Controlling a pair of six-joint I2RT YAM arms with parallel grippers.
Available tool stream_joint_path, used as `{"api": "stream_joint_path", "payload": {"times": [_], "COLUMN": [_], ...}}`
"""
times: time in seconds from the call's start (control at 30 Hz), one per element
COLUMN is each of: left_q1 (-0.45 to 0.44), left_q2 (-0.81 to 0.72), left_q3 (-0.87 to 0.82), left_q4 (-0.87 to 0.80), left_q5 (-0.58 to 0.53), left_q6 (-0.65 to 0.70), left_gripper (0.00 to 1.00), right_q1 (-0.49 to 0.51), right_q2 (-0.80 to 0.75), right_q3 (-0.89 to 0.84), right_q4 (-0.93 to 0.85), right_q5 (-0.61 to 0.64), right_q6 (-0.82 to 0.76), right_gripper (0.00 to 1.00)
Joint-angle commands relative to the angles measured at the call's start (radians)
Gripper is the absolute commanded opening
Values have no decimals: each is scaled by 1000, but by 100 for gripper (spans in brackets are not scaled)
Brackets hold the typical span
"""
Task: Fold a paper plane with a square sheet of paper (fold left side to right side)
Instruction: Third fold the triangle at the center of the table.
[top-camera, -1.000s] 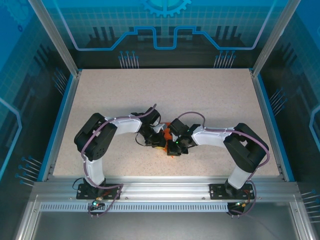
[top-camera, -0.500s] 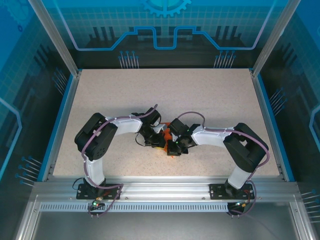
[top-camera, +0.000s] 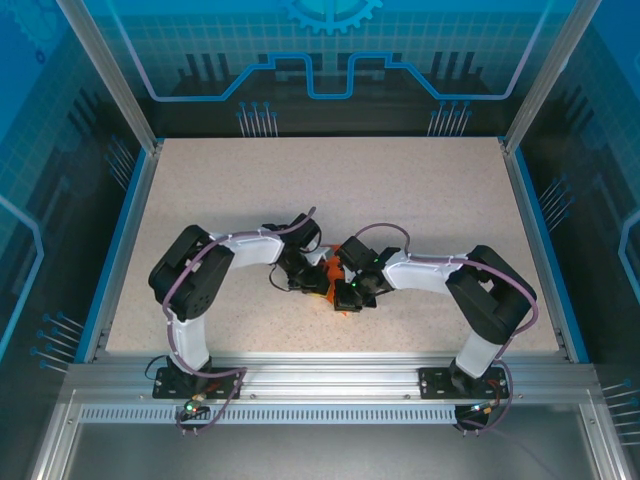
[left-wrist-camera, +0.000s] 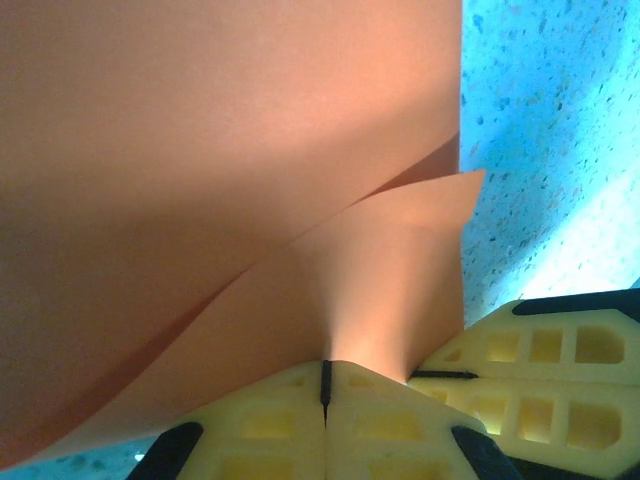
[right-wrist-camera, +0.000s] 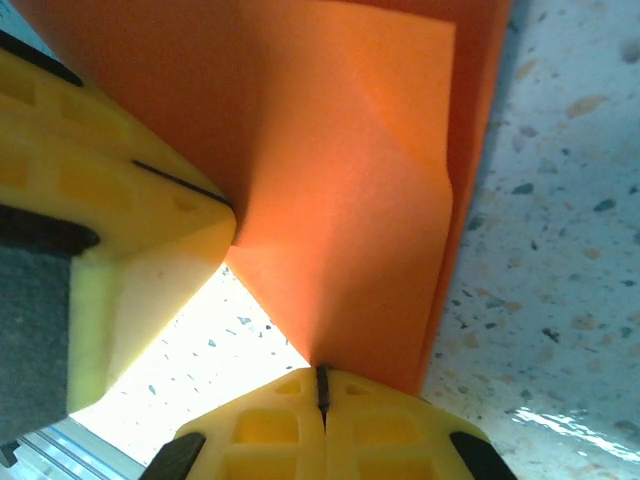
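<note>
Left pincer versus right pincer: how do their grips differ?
The left pincer clamps a smooth, curving layer of the square sheet of paper; the right pincer clamps a creased, tapering part. The left reaches in from the left, the right from the right. Both are shut on it.

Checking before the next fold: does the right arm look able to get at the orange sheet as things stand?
Yes, apparently: the right gripper is shut on an edge of the square sheet of paper, close beside the left gripper, which pinches it too.
</note>
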Motion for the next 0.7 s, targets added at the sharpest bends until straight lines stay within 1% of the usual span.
{"api": "stream_joint_path", "payload": {"times": [0.0, 0.4, 0.67], "left_q1": [60, 149, 181], "left_q2": [8, 6, 13], "left_q3": [-4, 15, 45], "left_q4": [-58, -103, -133], "left_q5": [-160, -217, -250], "left_q6": [42, 96, 128], "left_gripper": [7, 7, 7], "right_q1": [-4, -4, -4], "right_q2": [79, 81, 77], "right_q3": [-63, -67, -72], "right_q4": [-149, -150, -150], "right_q5": [48, 37, 33], "right_q6": [-2, -3, -3], "right_gripper": [0, 0, 0]}}
